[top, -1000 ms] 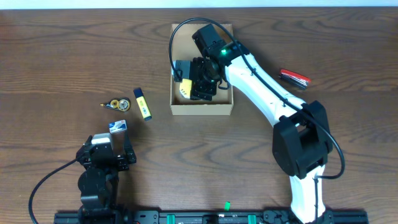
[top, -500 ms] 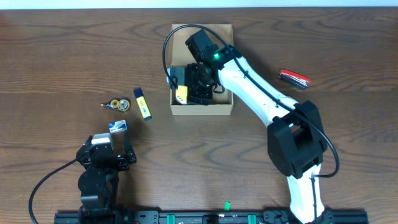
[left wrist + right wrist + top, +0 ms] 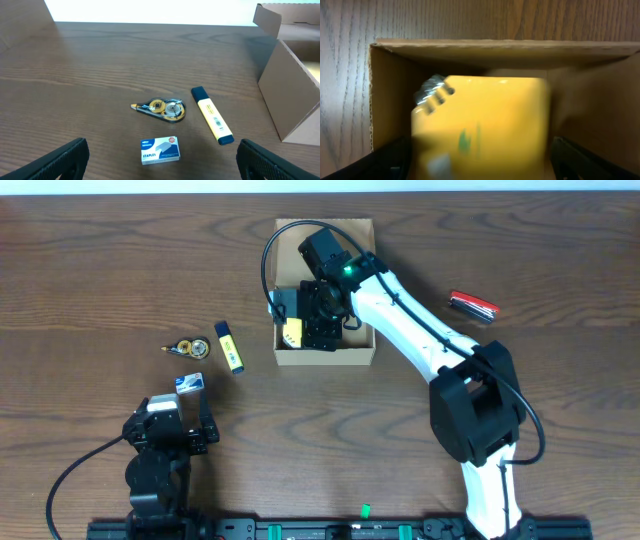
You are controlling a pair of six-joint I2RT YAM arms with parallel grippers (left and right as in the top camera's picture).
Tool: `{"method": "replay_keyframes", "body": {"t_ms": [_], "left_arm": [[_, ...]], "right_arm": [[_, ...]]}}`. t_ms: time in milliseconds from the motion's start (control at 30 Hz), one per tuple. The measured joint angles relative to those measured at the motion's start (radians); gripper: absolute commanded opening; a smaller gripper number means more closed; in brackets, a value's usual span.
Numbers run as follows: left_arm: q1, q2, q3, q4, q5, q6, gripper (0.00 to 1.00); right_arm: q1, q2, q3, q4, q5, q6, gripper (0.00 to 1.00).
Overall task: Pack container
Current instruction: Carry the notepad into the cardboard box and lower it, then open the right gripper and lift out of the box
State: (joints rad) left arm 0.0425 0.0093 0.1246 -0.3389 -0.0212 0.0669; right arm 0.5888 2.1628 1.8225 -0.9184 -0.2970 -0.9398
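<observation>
The container is an open tan cardboard box at the back middle of the table; its side also shows in the left wrist view. My right gripper reaches down inside it. In the right wrist view the right gripper has its fingers on both sides of a blurred yellow object, with the box wall beyond. The yellow object also shows from overhead, at the box's left side. My left gripper is open and empty near the front left; in its own view the left gripper sits just before a staples box.
On the table left of the container lie a yellow and blue highlighter, a correction tape roller and the staples box. A red pocket knife lies right of the container. The right arm spans the table's right middle.
A second ago my right gripper shifted slightly left inside the container with the yellow object, and its fingers have opened wider. It has stayed still for the last half second. The left arm has not moved.
</observation>
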Motion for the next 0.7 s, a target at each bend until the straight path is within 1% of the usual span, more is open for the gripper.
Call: {"method": "replay_keyframes", "body": {"t_ms": [100,367,433,567,633,700], "left_arm": [[0.000,0.000,0.000,0.000,0.000,0.000,0.95],[0.000,0.000,0.000,0.000,0.000,0.000,0.95],[0.000,0.000,0.000,0.000,0.000,0.000,0.95],[0.000,0.000,0.000,0.000,0.000,0.000,0.95],[0.000,0.000,0.000,0.000,0.000,0.000,0.95],[0.000,0.000,0.000,0.000,0.000,0.000,0.95]], "right_arm": [[0.000,0.000,0.000,0.000,-0.003,0.000,0.95],[0.000,0.000,0.008,0.000,-0.002,0.010,0.96],[0.000,0.000,0.029,-0.006,-0.002,0.024,0.97],[-0.004,-0.005,0.126,-0.037,0.007,0.050,0.98],[-0.007,-0.034,0.153,-0.066,0.041,0.057,0.99],[-0.011,-0.067,0.156,-0.109,0.079,0.060,0.98]]}}
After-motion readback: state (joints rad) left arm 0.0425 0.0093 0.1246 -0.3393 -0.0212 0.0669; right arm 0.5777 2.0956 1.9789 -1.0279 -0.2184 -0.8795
